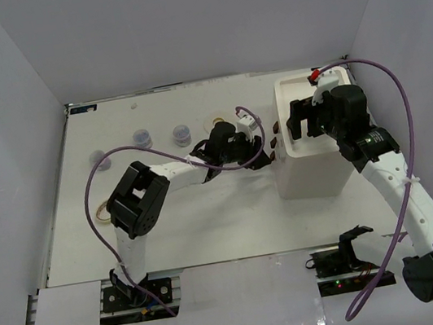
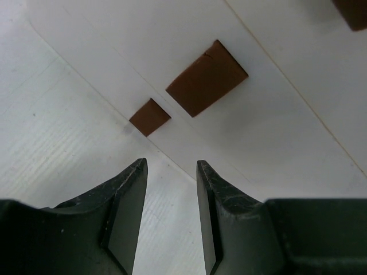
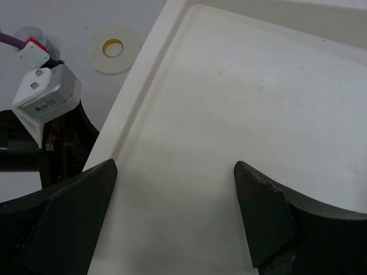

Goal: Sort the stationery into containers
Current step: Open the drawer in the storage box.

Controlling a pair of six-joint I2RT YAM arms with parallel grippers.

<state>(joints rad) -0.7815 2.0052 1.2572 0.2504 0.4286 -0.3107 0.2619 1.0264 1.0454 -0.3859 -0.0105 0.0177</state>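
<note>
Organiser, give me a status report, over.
Left gripper open, empty, facing brown drawer handles. Right gripper open over organiser tray. Tape ring, jars not yet sorted. Handle path clear.

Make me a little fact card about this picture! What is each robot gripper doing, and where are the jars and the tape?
Left gripper: open, empty, close to the small brown drawer handles
Right gripper: open, empty, over the tray top
Container: white boxy plastic organiser, nothing seen in its tray
Jars: three small round clear jars with bluish-purple contents, on the white table left of the organiser
Tape: flat cream tape ring, on the table between jars and organiser
Band: thin loop band, near the table's left edge
</note>
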